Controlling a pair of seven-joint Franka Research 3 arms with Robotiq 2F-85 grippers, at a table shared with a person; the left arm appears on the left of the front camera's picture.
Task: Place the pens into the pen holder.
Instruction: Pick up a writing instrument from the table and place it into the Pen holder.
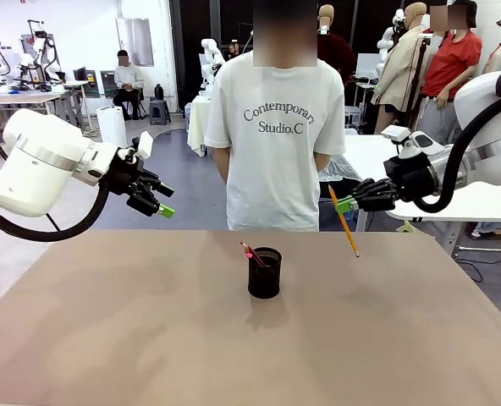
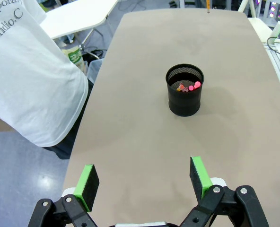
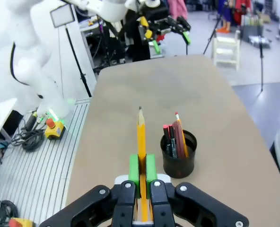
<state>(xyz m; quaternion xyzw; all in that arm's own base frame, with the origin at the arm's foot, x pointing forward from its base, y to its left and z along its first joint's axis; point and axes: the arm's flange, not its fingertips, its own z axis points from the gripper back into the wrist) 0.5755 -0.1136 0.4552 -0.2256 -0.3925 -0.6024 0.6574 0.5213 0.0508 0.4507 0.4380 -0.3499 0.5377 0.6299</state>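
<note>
Right fingers [image 3: 142, 171] tight around yellow pencil [image 3: 141, 137], beside pen holder [image 3: 179, 161].

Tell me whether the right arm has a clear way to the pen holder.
Probably yes: the right tool, shut on the pencil, hangs above bare table beside the pen holder; nothing stands between them.

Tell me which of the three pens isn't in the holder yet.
The yellow-orange pencil: it is clamped between the right gripper's fingers above the table. The other two pens stand in the pen holder.
</note>
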